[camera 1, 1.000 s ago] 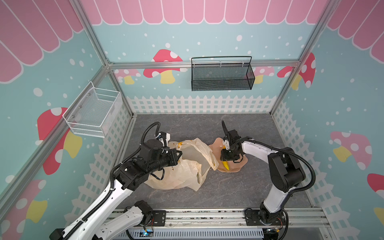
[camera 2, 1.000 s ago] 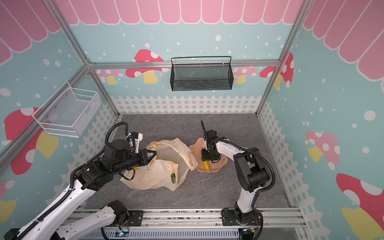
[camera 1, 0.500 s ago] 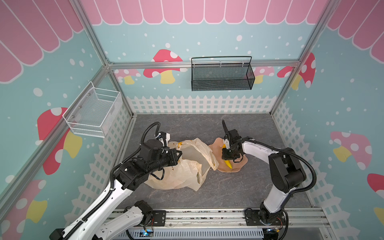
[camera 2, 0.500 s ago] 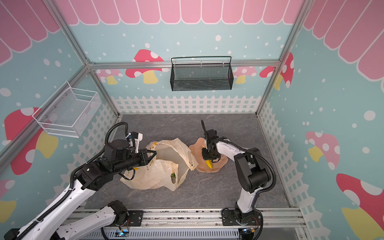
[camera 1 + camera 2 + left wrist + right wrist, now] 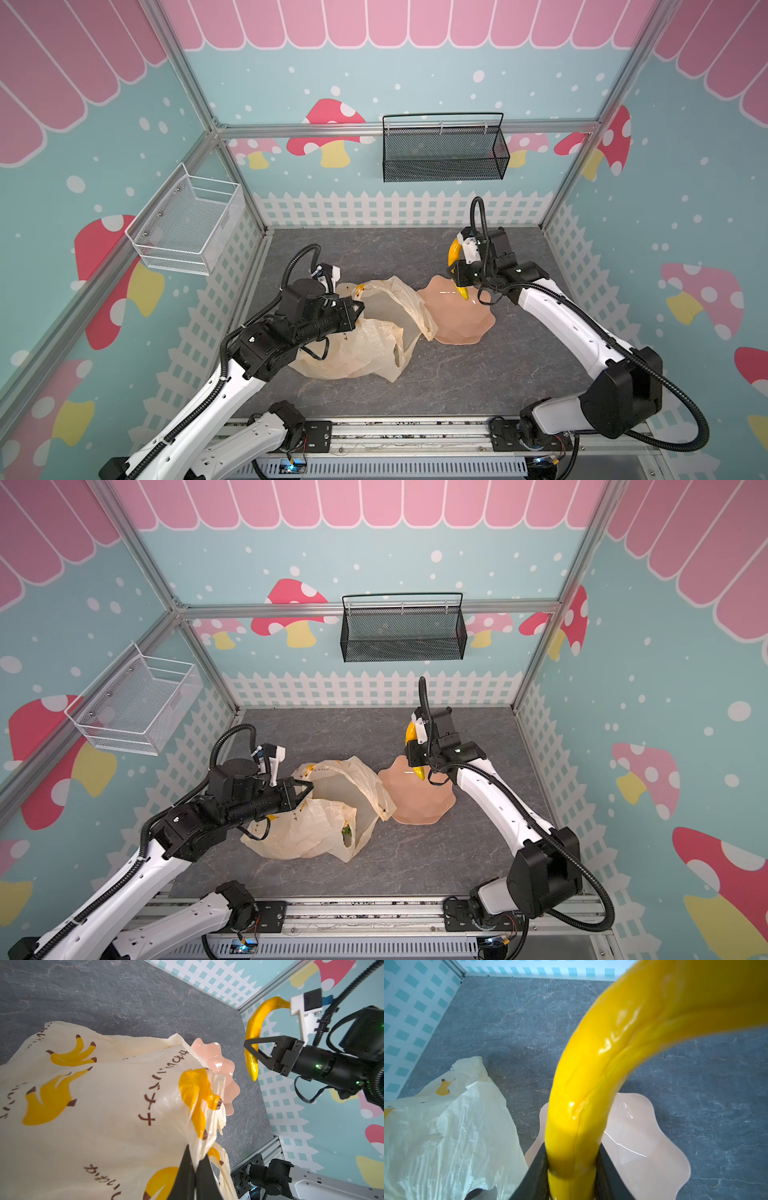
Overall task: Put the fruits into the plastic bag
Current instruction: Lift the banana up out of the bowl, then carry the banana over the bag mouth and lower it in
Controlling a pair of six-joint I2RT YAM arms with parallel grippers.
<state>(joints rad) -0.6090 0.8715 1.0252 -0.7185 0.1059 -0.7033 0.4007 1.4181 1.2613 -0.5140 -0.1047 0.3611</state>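
Your right gripper [image 5: 460,275] is closed around a yellow banana [image 5: 454,251] and grips it near the lower end, with one finger on each side, as you see in the right wrist view [image 5: 571,1180]. The banana [image 5: 254,1022] stands almost upright in the air. Its long curved part rises above the fingers and its short tip hangs below them, over the pink wavy plate [image 5: 457,328] without touching it. The plate [image 5: 643,1147] lies on the grey table [image 5: 457,374], and no fruit shows on the part of it you can see. Your left gripper [image 5: 195,1167] has its fingers pressed together on the thin edge of the plastic bag [image 5: 93,1105] and pinches the film near the opening. The bag [image 5: 307,833] lies crumpled on the table just beside the plate, between the two arms, and its edge overlaps the plate rim in both top views. Its mouth faces up and toward the plate. In a top view, something small and green [image 5: 347,832] shows inside the bag, but you cannot tell what it is.
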